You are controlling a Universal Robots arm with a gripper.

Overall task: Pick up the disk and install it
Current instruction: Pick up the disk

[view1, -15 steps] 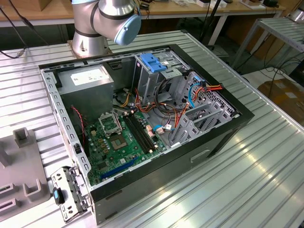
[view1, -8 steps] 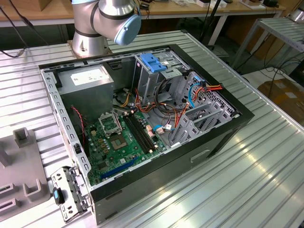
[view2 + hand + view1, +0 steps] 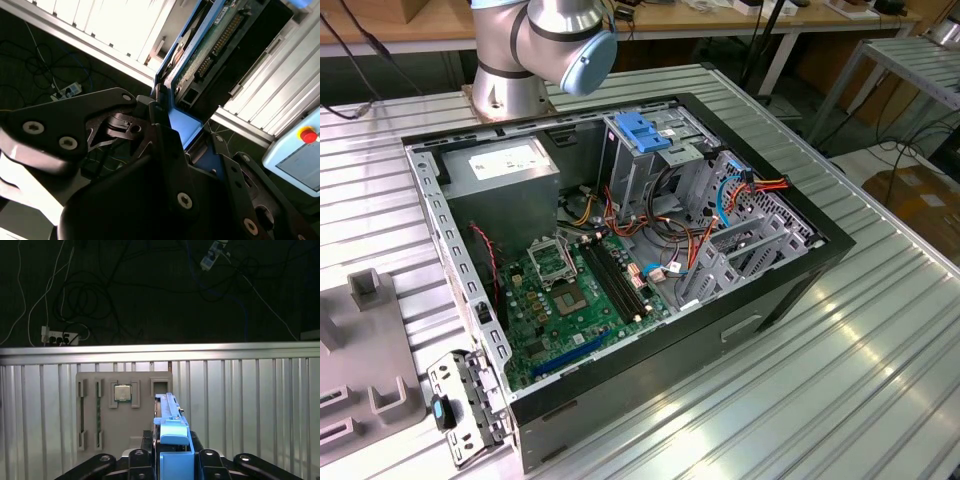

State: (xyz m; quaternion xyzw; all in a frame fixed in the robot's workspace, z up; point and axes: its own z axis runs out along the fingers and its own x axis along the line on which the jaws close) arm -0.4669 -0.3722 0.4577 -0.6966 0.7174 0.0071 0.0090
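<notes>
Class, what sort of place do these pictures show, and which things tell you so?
Probably a robotics lab or workshop bench for computer assembly: an open computer case sits on a ribbed metal table beside a robot arm, and the gripper holds the disk.

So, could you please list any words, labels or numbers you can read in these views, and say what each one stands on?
None can be read.
White sticker on the grey power-supply box: print too small to read.
On the disk, held in the gripper: no legible print on its circuit-board side.
Screen beside the red button: unreadable.
</notes>
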